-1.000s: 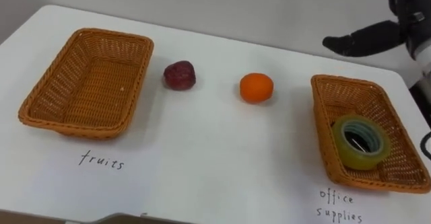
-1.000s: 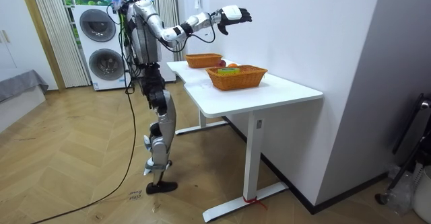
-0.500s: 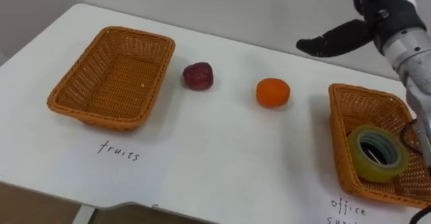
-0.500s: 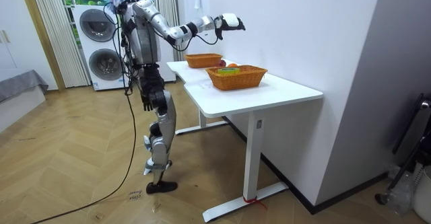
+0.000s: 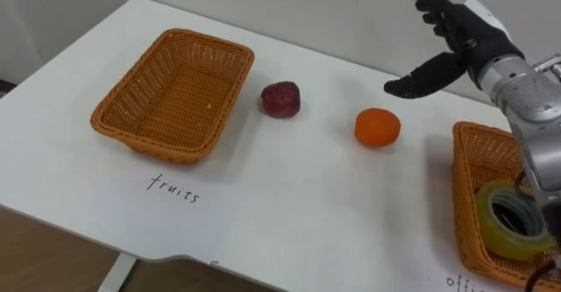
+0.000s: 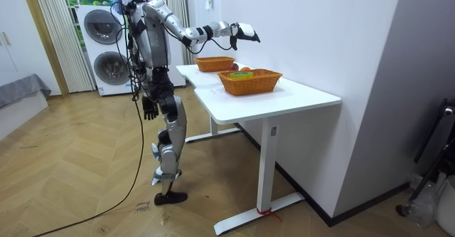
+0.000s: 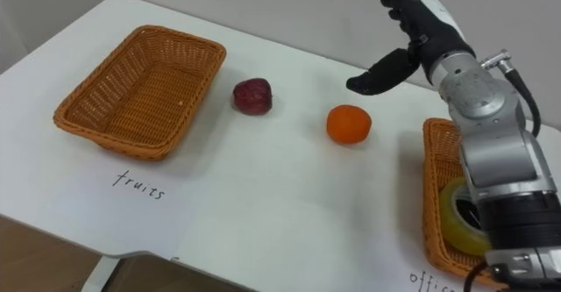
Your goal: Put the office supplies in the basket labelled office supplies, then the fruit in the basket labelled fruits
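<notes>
An orange point(image 5: 378, 127) and a dark red fruit point(image 5: 281, 100) lie on the white table point(image 5: 289, 204) between two wicker baskets. The left basket point(image 5: 175, 93), above the handwritten word "fruits", holds nothing. The right basket point(image 5: 500, 206) holds a roll of yellowish tape point(image 5: 509, 221). My right hand point(image 5: 451, 39) hovers open above the table, up and to the right of the orange, fingers spread and touching nothing. In the room view my left hand point(image 6: 149, 108) hangs at my side, its fingers relaxed.
The table stands against a white wall point(image 6: 298, 23), and I stand at its long edge. Two stacked washing machines point(image 6: 106, 45) are behind me. A handwritten label point(image 5: 175, 189) marks the table in front of the left basket.
My right hand has come down and leftward toward the orange. The eye view has shifted, sliding the baskets and fruit to the right. The fruit and tape have not moved.
</notes>
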Controlling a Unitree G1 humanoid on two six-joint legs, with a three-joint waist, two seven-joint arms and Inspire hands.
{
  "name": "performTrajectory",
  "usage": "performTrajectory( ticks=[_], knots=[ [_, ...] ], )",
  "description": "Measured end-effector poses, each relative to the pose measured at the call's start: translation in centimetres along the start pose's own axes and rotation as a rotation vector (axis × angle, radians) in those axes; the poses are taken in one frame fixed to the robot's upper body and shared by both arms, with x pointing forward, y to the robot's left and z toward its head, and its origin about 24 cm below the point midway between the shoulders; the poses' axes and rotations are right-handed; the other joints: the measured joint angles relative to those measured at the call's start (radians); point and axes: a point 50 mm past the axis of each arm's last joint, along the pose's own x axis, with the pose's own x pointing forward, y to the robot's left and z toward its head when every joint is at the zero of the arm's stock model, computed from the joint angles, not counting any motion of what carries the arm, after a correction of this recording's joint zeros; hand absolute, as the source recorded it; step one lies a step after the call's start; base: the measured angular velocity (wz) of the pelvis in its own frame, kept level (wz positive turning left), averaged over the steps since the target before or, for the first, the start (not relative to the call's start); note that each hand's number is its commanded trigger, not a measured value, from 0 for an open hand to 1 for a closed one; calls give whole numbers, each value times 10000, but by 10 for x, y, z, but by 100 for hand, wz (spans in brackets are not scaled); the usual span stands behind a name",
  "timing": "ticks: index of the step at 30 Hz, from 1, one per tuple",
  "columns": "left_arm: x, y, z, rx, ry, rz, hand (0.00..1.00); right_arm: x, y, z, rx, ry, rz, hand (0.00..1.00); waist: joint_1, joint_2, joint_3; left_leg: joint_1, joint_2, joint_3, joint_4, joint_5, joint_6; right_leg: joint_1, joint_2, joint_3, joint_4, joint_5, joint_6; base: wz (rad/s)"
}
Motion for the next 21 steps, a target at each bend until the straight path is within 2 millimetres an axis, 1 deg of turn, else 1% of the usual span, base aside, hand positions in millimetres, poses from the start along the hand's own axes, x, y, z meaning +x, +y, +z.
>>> performTrajectory(
  ticks=[1, 3, 5, 9, 13, 16, 19, 21],
  knots=[
    [0, 0, 0, 0, -8, -12, 0, 0, 1, 0, -45, 9, 75, 0, -3, -2, 2, -11, -1, 1, 2, 0, 0, -7, -1, -18, -4, 0, 0, 0],
    [0, 1, 2, 11, -45, -2, 0, 1, 7, -1, -153, 63, 491, 0, -6, -49, -26, -61, -2, -5, 11, 0, -1, -25, -2, -45, -42, 0, 0, 0],
    [0, 2, 3, 14, -100, -23, 0, 2, 10, -2, -162, 142, 767, 0, 1, -83, -37, -105, -3, -23, 22, 1, 0, 1, -10, -53, -164, 0, 0, 2],
    [0, 4, 4, 49, -114, -65, 0, 2, 12, -10, -88, 440, 1085, 0, -9, -90, -10, -128, -8, -125, 20, 2, 2, 10, -16, -63, -163, 0, 0, 5],
    [0, 7, 4, 26, -126, -27, 0, 3, 14, -14, -65, 612, 1350, 0, -1, -98, 7, -133, -14, -139, 7, 2, 2, 6, -8, -57, -164, 0, 0, 1],
    [0, 7, 5, 40, -154, -24, 0, 2, 15, -14, -101, 665, 1587, 0, 31, -158, 40, -131, -12, -137, 9, 2, 1, 3, -6, -48, -163, 0, 0, 0],
    [0, 7, 6, 41, -176, -41, 0, 3, 18, -15, -143, 685, 1893, 0, 40, -221, 46, -129, -13, -138, 8, 2, 2, 0, -5, -44, -163, 0, 0, 0],
    [1, 8, 9, 48, -229, -14, 0, 3, 24, -15, -267, 726, 2175, 0, 62, -261, 64, -129, -13, -138, 9, 3, 2, -2, -1, -44, -164, 0, 0, 0]
  ],
)
